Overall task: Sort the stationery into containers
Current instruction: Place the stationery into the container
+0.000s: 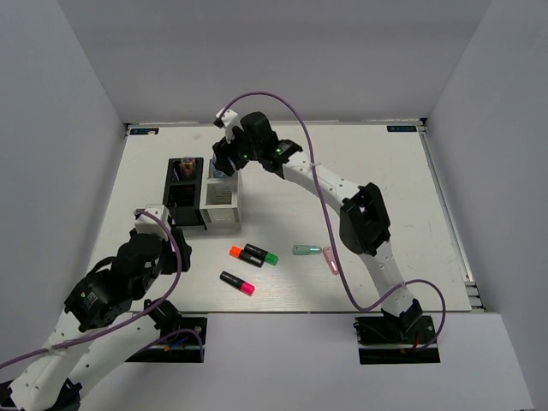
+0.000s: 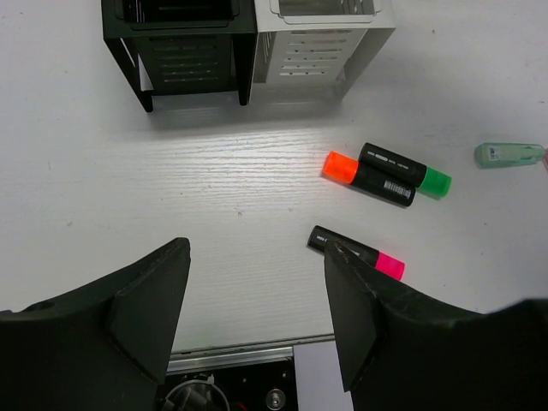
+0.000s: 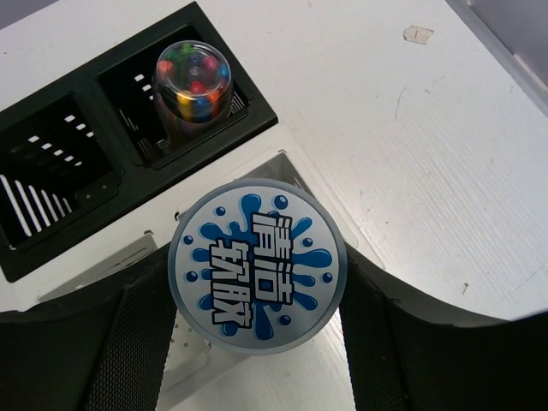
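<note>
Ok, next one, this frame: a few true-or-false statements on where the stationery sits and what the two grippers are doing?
1. The right gripper holds a blue-white tub of cleaning gel above the white organiser. True.
2. The left gripper is closed on the pink-capped marker. False: its jaws stand open and empty, and that marker lies on the table.
3. The orange-capped marker and the green-capped marker lie side by side on the table. True.
4. Both compartments of the black organiser are empty. False: one holds a clear tube of coloured bits.
5. The green capsule is inside the white organiser. False: it lies on the table.
</note>
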Robot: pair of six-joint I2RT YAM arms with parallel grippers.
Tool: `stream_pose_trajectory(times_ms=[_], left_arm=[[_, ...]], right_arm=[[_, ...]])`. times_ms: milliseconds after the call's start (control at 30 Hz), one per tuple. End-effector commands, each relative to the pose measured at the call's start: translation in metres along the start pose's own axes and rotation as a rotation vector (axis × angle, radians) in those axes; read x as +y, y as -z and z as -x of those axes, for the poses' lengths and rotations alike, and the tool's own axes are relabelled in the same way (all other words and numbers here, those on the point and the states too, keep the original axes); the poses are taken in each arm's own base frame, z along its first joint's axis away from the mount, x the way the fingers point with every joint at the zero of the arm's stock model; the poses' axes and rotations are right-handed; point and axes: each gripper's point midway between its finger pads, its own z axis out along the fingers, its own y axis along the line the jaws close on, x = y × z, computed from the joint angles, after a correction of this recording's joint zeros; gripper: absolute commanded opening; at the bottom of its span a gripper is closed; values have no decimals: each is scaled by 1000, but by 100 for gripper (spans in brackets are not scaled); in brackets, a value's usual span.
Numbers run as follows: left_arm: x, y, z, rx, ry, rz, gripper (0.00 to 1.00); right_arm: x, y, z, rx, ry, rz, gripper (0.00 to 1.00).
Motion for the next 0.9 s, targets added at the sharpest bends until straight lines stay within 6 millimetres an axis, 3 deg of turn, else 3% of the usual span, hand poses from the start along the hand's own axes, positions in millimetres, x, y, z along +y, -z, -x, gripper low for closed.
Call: stream_pose_trajectory(times_ms=[0, 300, 400, 433, 533, 633, 733, 833, 867], left_arm=[[2, -2, -6, 12, 8, 13, 74], [1, -8, -16, 40, 13, 13, 75], [1, -8, -16, 39, 14, 16, 75], [1, -7, -15, 36, 18, 12, 75], [-1, -8, -17, 47, 18, 6, 75], [-3, -9, -19, 59, 23, 1, 74], [-8, -13, -26, 88, 30, -13, 66], [-16, -17, -31, 126, 40, -33, 53], [-19, -18, -33, 140, 37, -42, 44]], right_arm=[[-6, -2, 46, -152, 62, -41, 0], [6, -13, 27, -107, 136, -9, 0], [8, -10, 25, -94, 158, -4, 21], [11, -10, 25, -91, 160, 0, 45], [12, -7, 24, -83, 160, -3, 64], [17, -2, 29, -86, 167, 2, 70], [18, 5, 36, -93, 164, -3, 73], [22, 12, 43, -99, 167, -5, 79], [22, 13, 44, -101, 164, -6, 81]])
